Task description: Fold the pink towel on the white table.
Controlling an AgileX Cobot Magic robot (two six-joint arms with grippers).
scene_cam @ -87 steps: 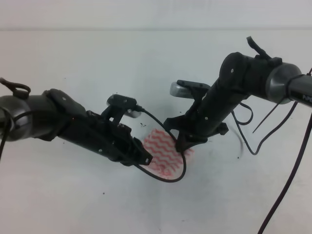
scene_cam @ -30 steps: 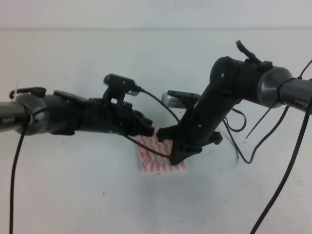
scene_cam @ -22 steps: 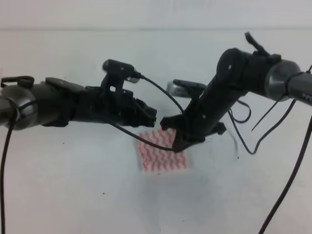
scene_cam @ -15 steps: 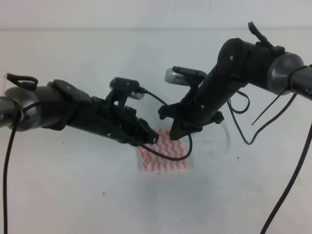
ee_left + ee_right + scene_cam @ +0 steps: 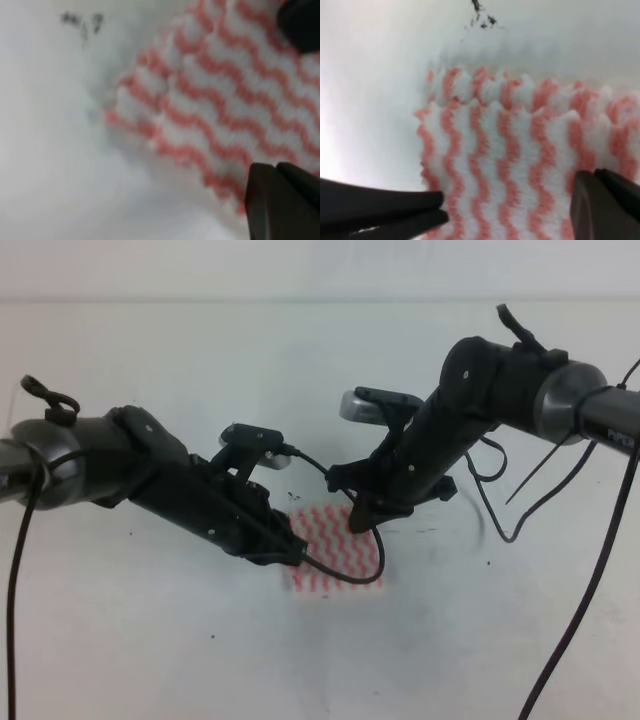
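The pink towel (image 5: 340,552) lies flat on the white table (image 5: 150,650) as a small folded rectangle. My left gripper (image 5: 297,558) is low at its left edge. In the left wrist view its fingers (image 5: 282,200) stand apart over the towel (image 5: 225,110) near a corner, gripping nothing. My right gripper (image 5: 362,523) hovers at the far edge. The right wrist view shows that gripper (image 5: 510,210) open, with striped cloth (image 5: 510,150) between the spread fingers (image 5: 605,205).
A black cable (image 5: 352,580) from the left arm loops across the towel's near right part. More cables (image 5: 505,530) hang from the right arm over the table. Small dark specks (image 5: 481,16) mark the table beyond the towel's edge.
Both arms lifted off the folded towel and came back down. Since half a second ago the left gripper has dropped to the left edge and the right gripper has lowered toward the far edge.
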